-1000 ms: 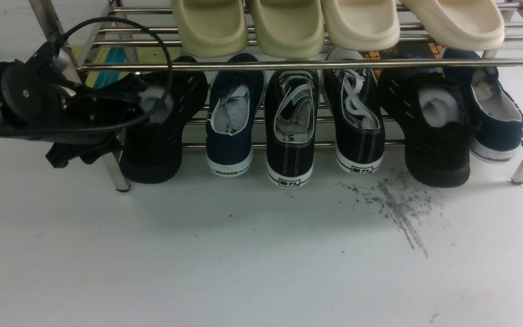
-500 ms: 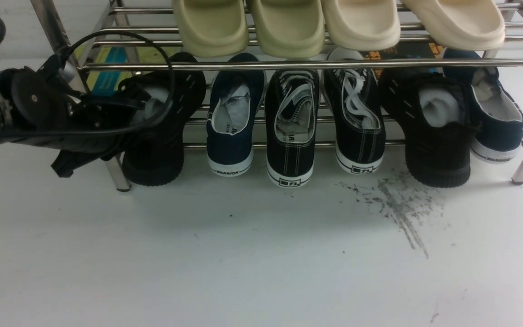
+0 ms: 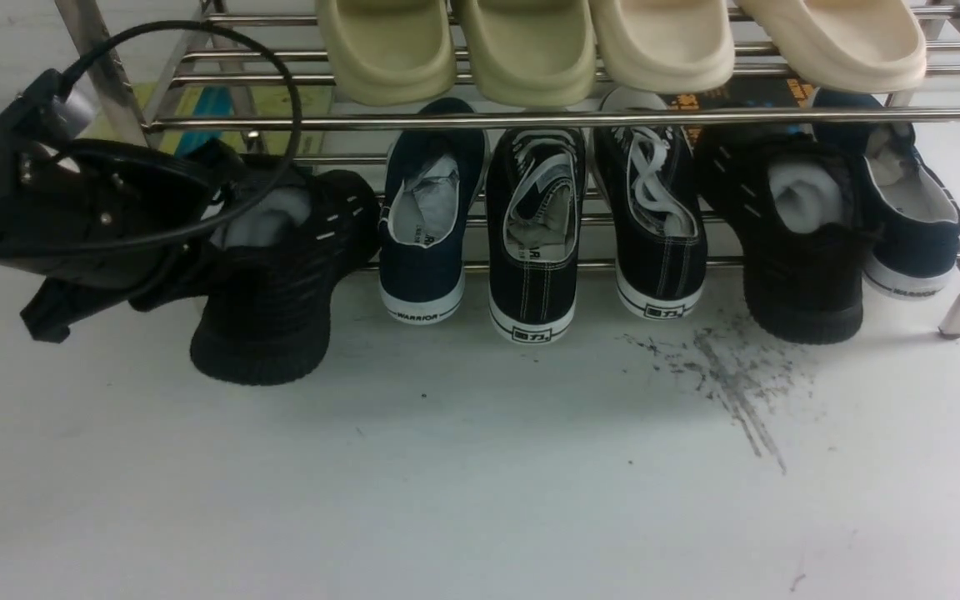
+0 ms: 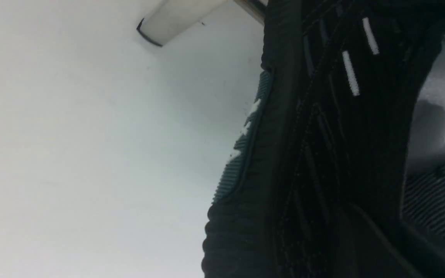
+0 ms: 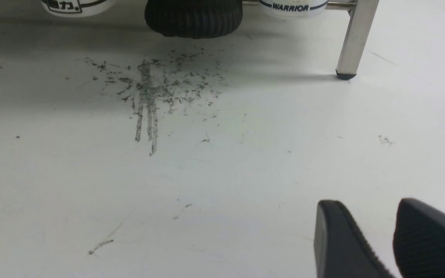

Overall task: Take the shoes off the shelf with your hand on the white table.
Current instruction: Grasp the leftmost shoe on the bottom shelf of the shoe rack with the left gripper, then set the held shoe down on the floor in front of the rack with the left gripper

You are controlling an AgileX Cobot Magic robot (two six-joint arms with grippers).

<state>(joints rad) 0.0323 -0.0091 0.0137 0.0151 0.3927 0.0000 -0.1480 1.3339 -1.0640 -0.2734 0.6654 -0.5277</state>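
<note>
Pulling: left mesh sneaker (image 3: 280, 283) is partly off the lower tier of the chrome shoe rack (image 3: 530, 119); a second ago it sat square on the bars.
Left gripper (image 3: 212, 218): was wide open at the heel, now clamped on the heel collar, drawing the shoe out and leftward.
Sneaker now: heel out over the bench (image 3: 480, 483), toe just beside the navy Warrior shoe (image 3: 423, 242); heel resting or just clear, can't tell.
Right gripper (image 5: 392, 235): part open, empty, low over the bench.
Remaining: right mesh sneaker (image 3: 797, 250) on the rack, untouched.
Meaning: grasp looks good, first shoe roughly half out.
</note>
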